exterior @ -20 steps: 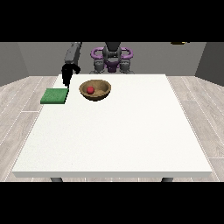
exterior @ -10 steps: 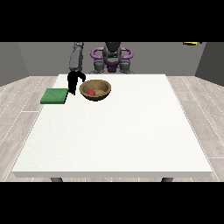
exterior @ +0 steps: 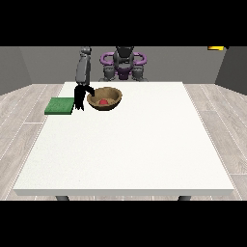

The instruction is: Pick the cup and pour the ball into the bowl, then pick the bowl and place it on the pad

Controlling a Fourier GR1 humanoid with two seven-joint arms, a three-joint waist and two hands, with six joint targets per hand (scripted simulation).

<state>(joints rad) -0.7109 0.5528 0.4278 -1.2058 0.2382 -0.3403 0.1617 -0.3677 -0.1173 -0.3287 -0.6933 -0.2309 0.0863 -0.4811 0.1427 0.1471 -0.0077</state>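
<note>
Lying flat at the far left edge of the large white table (exterior: pixel 125 144), just off the tabletop's corner zone: a flat green rectangular pad (exterior: pixel 60 105), bare, nothing on it yet. Just right of the pad, down at table level against the left rim of the bowl: the black hand at the view's left (exterior: pixel 79 98), lower and closer to the rim than half a second ago, and lower again than a second ago, when raised beside the bowl. Hanging downward with fingers pointing at the table, but too small and dark to tell whether curled round the rim or merely alongside; cannot tell. Next right, touching or almost touching that hand: the round brown wooden bowl (exterior: pixel 104 98), upright, in the same spot as before, with the small red ball (exterior: pixel 103 102) resting inside. Yellow cup only partly visible, at the view's top right edge, away from the bowl, so pouring step judged complete and the bowl pick judged now under way. Meaning for the task: descent of the hand to the rim suggests a grasp about to close, followed by a short carry leftward onto the pad. Further right: only bare tabletop, and no second hand in sight at the view's right. Behind, at the table's far side: the grey and purple robot torso (exterior: pixel 123 65).
</note>
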